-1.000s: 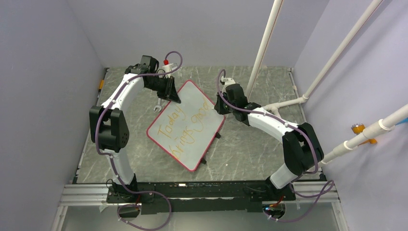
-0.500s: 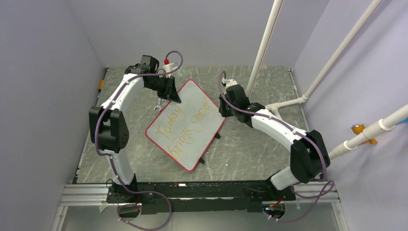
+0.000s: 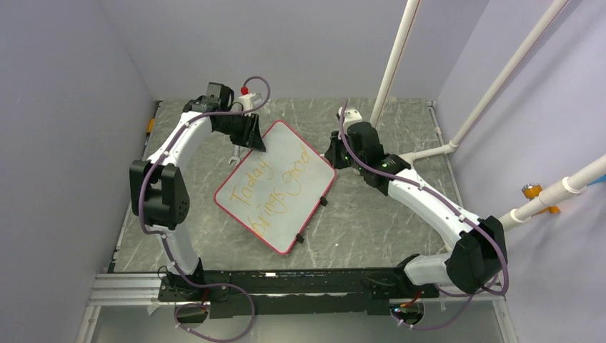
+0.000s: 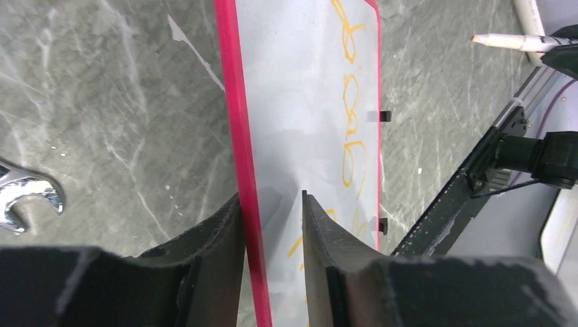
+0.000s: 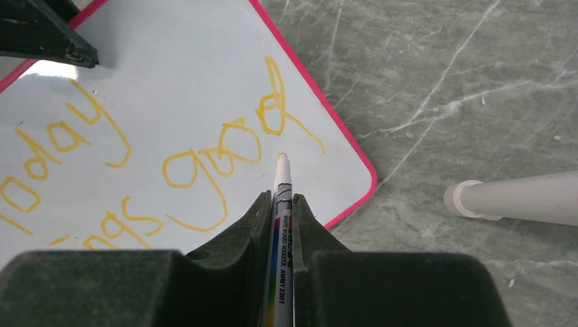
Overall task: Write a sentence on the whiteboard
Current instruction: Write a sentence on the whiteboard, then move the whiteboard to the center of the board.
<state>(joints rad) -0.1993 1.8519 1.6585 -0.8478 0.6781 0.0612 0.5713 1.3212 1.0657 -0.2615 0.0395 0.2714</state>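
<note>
The grey marbled tabletop [image 3: 357, 229] carries the red-framed whiteboard [image 3: 275, 187] near its middle, a small open-end wrench [image 3: 234, 158] just beside the board's left edge, and a white pipe [image 3: 429, 152] at right.

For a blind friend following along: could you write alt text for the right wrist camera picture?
The right gripper pinches a white marker pen, its tip beside "good" in orange-yellow handwriting on a red-framed whiteboard, with a grey marbled table beyond.

The right claw [image 5: 281, 196] hides little of the marker [image 5: 281, 174], and that view's edge cuts off the first letters of the sentence [image 5: 178, 170].
</note>
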